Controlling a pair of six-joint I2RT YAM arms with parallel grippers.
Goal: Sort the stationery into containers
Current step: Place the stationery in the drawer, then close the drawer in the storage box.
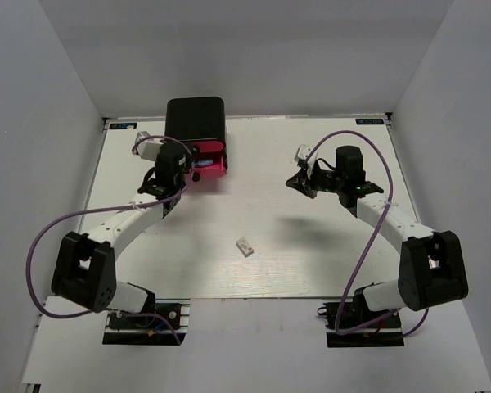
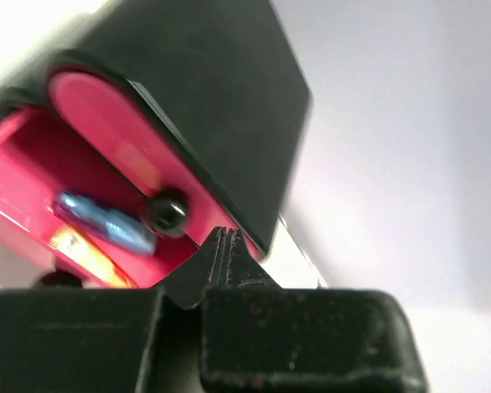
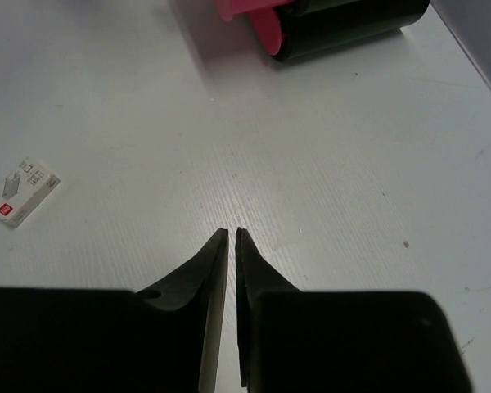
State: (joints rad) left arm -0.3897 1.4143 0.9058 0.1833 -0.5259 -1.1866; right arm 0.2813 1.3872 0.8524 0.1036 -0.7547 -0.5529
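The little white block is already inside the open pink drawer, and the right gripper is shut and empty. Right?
No. The little white block lies on the table, apart from the open pink drawer, as the top external view shows. The right gripper is shut and empty.

You have a white table [image 1: 311, 246] beneath the right gripper [image 1: 298, 182]; plain grey walls [image 1: 254, 49] rise ahead and beside it.

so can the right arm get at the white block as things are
Probably yes: the block lies alone on bare table, nothing between it and the right gripper, though its jaws are shut.
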